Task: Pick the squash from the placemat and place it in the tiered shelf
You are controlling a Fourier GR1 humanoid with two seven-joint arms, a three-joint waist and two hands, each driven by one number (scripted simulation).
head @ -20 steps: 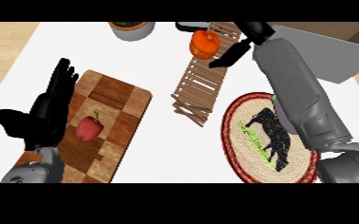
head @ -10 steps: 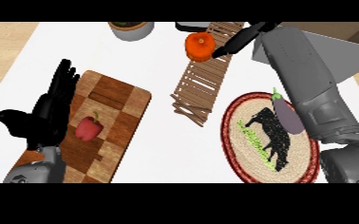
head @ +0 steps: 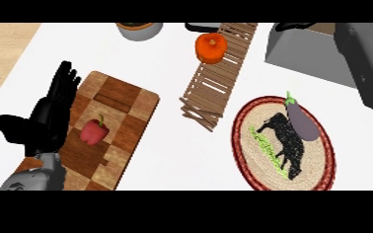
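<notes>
The orange squash [head: 211, 47] sits on the upper part of the slatted wooden tiered shelf [head: 217, 86], with no hand on it. The round woven placemat [head: 320, 164] with a black cow figure lies at the lower right, and a purple eggplant [head: 301, 121] rests on it. My right forearm [head: 310, 54] shows at the top right; only a black sliver of the right hand [head: 293, 25] shows at the picture's top edge, well to the right of the squash. My left hand [head: 50, 111] rests open at the left edge.
A checkered wooden cutting board [head: 116, 108] with a red bell pepper [head: 93, 131] lies beside my left hand. A grey pot [head: 138, 29] and a black handle [head: 200, 27] stand at the back, to the left of the shelf's far end.
My right hand has let go of the squash and drawn back to the right. The squash stays on the shelf, and the eggplant has come into full view. The left hand has not moved.
</notes>
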